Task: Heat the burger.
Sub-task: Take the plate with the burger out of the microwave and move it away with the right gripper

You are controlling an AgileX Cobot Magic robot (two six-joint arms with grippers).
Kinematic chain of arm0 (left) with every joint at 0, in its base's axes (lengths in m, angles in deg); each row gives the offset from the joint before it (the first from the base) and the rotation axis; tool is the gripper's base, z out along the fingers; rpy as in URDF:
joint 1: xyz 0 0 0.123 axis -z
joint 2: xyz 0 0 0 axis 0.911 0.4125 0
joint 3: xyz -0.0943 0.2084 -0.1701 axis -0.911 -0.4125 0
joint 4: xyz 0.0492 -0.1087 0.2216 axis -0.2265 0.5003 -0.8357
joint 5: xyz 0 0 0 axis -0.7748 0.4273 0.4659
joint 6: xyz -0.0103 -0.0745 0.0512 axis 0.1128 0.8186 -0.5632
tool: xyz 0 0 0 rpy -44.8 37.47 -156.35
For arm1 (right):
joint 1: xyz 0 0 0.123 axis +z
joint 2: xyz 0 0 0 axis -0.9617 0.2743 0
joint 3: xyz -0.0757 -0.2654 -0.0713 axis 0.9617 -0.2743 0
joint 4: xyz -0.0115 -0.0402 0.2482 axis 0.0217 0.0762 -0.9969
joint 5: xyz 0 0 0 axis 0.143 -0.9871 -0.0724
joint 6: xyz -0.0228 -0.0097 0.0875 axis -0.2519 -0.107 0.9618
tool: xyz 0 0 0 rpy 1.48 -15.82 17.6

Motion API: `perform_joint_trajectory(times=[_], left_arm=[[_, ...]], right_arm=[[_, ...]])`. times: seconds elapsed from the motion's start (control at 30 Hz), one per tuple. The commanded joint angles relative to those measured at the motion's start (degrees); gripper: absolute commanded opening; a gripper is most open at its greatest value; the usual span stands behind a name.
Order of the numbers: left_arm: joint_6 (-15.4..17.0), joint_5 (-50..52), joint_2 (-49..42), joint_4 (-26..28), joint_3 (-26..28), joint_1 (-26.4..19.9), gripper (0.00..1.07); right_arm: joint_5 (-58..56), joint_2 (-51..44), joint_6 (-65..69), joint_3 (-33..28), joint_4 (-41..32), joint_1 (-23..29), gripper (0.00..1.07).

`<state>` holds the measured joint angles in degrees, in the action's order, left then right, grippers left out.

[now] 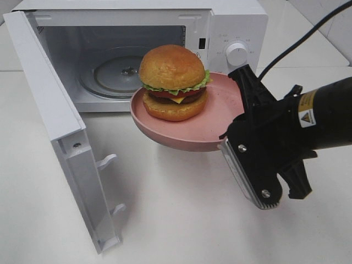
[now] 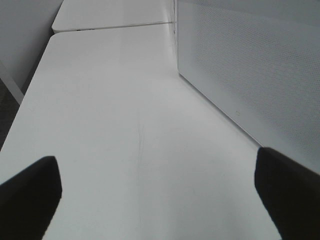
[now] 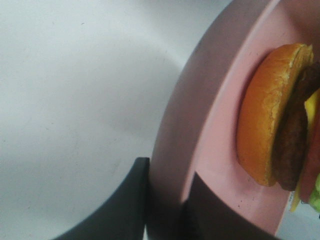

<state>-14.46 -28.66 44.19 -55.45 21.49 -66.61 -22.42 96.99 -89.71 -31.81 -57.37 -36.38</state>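
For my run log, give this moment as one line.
right gripper: shut on pink plate | burger: on plate, airborne | microwave: door open | left gripper: open, idle

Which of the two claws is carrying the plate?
The right gripper, pinching the pink plate's rim under the burger. The left gripper is open over bare table.

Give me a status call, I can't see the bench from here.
Right gripper shut on pink plate rim, plate held off table. Left gripper open, empty. Burger upright on plate, before open microwave. Path clear.
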Motion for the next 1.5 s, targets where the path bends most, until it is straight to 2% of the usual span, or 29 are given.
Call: perform_joint_trajectory(times=[0.03,0.77,0.93,1.03,1.2,1.3,1.37,1.47,1.5], left_arm=[[0.06,0.46,-1.26,0.17,-0.11,-0.11,1.04],[0.06,0.46,-1.26,0.17,-0.11,-0.11,1.04],[0.06,0.46,-1.26,0.17,-0.11,-0.11,1.04],[0.06,0.46,-1.26,0.17,-0.11,-0.11,1.04],[0.06,0.46,-1.26,0.17,-0.11,-0.11,1.04],[0.06,0.46,-1.26,0.17,-0.11,-0.11,1.04],[0.06,0.46,-1.26,0.17,-0.11,-0.11,1.04],[0.06,0.46,-1.26,0.17,-0.11,-0.11,1.04],[0.06,0.46,-1.26,0.17,-0.11,-0.11,1.04]], right_arm=[[1.83,-6.07,0.63,-2.18,-0.23,-0.17,0.02],[-15.87,-29.39,2.18,-10.31,0.86,-0.17,0.02],[-20.40,-34.84,9.91,-11.29,5.61,-0.17,0.02],[-21.14,-35.41,11.34,-11.29,6.59,-0.17,0.02],[-23.38,-37.30,21.72,-11.29,14.15,-0.17,0.02],[-23.72,-37.30,23.38,-11.29,15.53,-0.17,0.02],[-25.21,-37.30,29.97,-11.29,20.86,-0.17,0.02],[-25.55,-37.30,31.57,-11.29,22.46,-0.17,0.02],[-26.30,-37.30,35.47,-11.29,25.44,-0.17,0.02]])
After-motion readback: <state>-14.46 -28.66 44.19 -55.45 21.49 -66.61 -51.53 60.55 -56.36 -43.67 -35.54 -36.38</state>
